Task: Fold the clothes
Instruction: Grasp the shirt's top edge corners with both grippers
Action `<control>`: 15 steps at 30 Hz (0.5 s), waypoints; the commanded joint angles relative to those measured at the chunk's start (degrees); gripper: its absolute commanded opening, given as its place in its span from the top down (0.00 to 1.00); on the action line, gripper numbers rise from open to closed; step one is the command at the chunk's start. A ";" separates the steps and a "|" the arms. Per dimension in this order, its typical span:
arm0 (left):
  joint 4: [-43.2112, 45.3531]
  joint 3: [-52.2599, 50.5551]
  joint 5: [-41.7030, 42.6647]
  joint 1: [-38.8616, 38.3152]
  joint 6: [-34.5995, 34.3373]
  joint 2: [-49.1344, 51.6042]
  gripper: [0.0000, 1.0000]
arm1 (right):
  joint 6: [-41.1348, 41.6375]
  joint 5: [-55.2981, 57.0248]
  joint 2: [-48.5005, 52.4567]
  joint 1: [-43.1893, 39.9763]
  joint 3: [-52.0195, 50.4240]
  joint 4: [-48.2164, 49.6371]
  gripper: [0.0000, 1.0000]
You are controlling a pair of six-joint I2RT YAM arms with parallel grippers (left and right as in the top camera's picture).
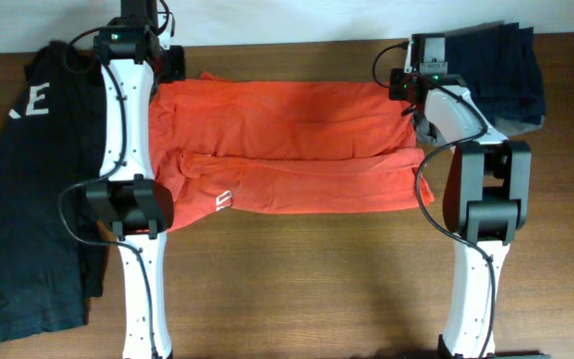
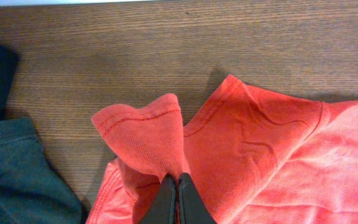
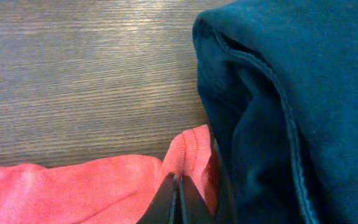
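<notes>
The orange-red T-shirt (image 1: 287,140) lies across the middle of the table, folded lengthwise, with a small white logo (image 1: 223,202) near its front left. My left gripper (image 2: 178,179) is shut on a raised bunch of the shirt's far left edge (image 2: 145,134). My right gripper (image 3: 178,179) is shut on the shirt's far right corner (image 3: 188,149), pressed against dark folded cloth. In the overhead view the left gripper (image 1: 163,78) and right gripper (image 1: 413,100) sit at the shirt's two far corners.
A dark navy garment (image 1: 23,189) with white lettering lies spread at the left, also showing in the left wrist view (image 2: 17,174). A folded dark navy garment (image 1: 501,70) sits at the far right, close against the right gripper (image 3: 291,112). Bare wooden table (image 1: 307,289) lies in front.
</notes>
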 commanded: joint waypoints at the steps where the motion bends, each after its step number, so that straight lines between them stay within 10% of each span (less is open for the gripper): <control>1: 0.17 1.33 0.57 -0.11 -0.15 0.28 1.00 | 0.42 -0.09 1.03 -0.20 0.52 -0.31 0.96; 9: 0.92 2.95 0.59 -0.04 -0.15 0.28 0.99 | 0.37 -0.20 -3.15 -0.20 2.58 -6.36 0.96; 15: -6.19 8.76 0.59 -0.04 -0.17 -0.96 1.00 | -1.57 -3.15 -4.57 -0.26 18.62 -28.06 0.96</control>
